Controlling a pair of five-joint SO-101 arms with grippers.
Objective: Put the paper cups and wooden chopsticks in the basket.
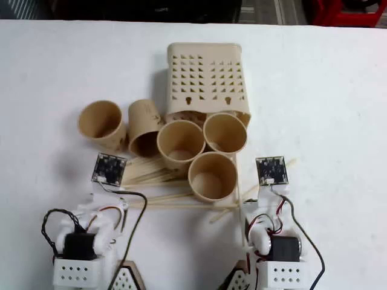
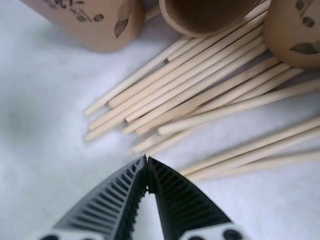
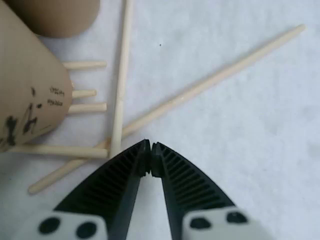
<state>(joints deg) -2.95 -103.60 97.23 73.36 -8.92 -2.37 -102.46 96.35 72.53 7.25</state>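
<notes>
A: Step in hand?

B: Start of loading, by my reading; nothing is in the basket point(image 1: 207, 78) yet; five paper cups point(image 1: 180, 144) cluster just before it; wooden chopsticks point(image 1: 151, 172) lie loose on the table point(image 1: 338, 90), among and under the cups.

A: End effectors?

B: Left gripper point(image 2: 147, 165) clenched, empty, over the chopstick ends; right gripper point(image 3: 150, 152) clenched, empty, over crossed sticks.

A: Next move?

B: Probably: spread the jaws; straddle one stick or cup rim; clamp; carry to the basket.

Five paper cups point(image 1: 101, 124) point(image 1: 144, 128) point(image 1: 181, 144) point(image 1: 225, 133) point(image 1: 212, 176), one basket point(image 1: 207, 78), many chopsticks point(image 1: 148, 175)
</notes>
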